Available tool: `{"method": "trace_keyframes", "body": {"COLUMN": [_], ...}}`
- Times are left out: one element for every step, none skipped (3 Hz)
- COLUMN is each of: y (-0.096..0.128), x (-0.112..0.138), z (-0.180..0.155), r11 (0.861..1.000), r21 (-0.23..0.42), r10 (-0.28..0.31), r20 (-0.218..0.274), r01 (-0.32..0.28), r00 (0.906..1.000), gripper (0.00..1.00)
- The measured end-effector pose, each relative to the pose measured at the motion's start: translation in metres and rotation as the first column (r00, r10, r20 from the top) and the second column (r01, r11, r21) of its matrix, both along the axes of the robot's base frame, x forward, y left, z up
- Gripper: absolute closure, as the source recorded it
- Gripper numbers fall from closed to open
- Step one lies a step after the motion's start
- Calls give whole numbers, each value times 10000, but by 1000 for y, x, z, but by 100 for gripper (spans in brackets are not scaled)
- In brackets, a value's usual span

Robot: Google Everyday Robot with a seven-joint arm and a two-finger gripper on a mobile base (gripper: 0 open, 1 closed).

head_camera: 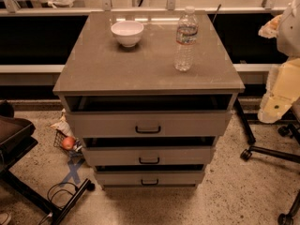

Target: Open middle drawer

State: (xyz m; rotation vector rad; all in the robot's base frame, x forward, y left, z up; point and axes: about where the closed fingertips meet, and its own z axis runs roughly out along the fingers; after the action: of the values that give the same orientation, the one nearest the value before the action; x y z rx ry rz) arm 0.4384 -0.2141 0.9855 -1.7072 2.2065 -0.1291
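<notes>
A grey-beige cabinet [145,55] has three stacked drawers. The middle drawer [117,155] has a flat front of medium height and a small black bar handle [149,161]. A dark gap shows above its front. The tallest drawer [103,124] is above it and the slimmest drawer [117,178] is below it, each with a black handle and a dark gap above. My gripper [271,27] is at the right edge, up beside the cabinet top, well away from the handles. My pale arm [281,86] rises above it.
A white bowl [127,33] and a clear water bottle [186,39] stand on the cabinet top. Office chair legs [267,151] stand on the floor at the right. A dark stand with cables [51,196] is at the left. A wire basket with a red apple [68,143] sits by the cabinet's left side.
</notes>
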Motion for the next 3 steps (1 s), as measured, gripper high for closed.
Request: {"method": "trace_keyframes", "body": {"y": [0, 1, -4], "x": [0, 5, 13], "z": [0, -1, -25], "r11": [10000, 9997, 9941], "r21": [0, -169, -268], "r10": [0, -141, -1023], "r20": [2, 385, 939], "r01": [0, 148, 1052], "r00": [10000, 9992, 9903], "gripper": [0, 0, 0]}}
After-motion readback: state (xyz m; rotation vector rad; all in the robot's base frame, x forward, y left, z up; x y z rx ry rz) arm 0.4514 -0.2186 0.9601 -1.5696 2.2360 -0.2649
